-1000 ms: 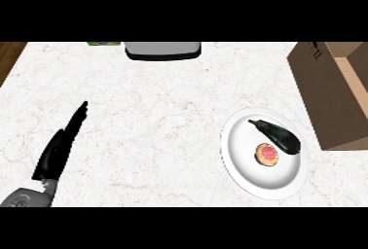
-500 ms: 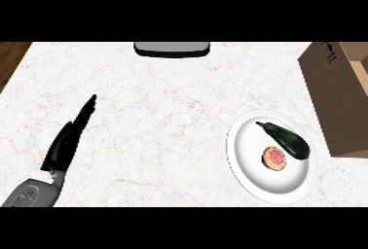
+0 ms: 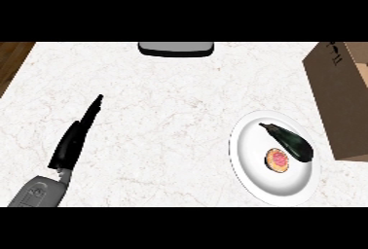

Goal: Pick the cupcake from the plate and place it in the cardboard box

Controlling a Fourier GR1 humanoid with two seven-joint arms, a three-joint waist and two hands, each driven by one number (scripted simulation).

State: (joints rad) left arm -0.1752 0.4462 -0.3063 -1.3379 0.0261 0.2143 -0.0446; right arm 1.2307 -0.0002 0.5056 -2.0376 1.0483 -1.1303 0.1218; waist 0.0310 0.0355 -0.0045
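Observation:
A small cupcake (image 3: 278,159) with pink frosting lies on the white plate (image 3: 262,184) at the right of the counter. A dark eggplant (image 3: 289,141) lies on the same plate, just behind the cupcake. The brown cardboard box (image 3: 343,97) stands at the right edge, beside the plate. My left hand (image 3: 78,136) shows at the lower left, far from the plate, its fingers straight and pointing away from me, holding nothing. My right hand shows nowhere.
A grey and black appliance (image 3: 176,48) sits at the back edge of the white marble counter (image 3: 165,116). A strip of wooden floor (image 3: 13,58) shows past the counter's left edge.
The view has shifted, so the plate and box sit a little lower and the left hand a little higher, all further right in the picture. The hand's pose looks the same.

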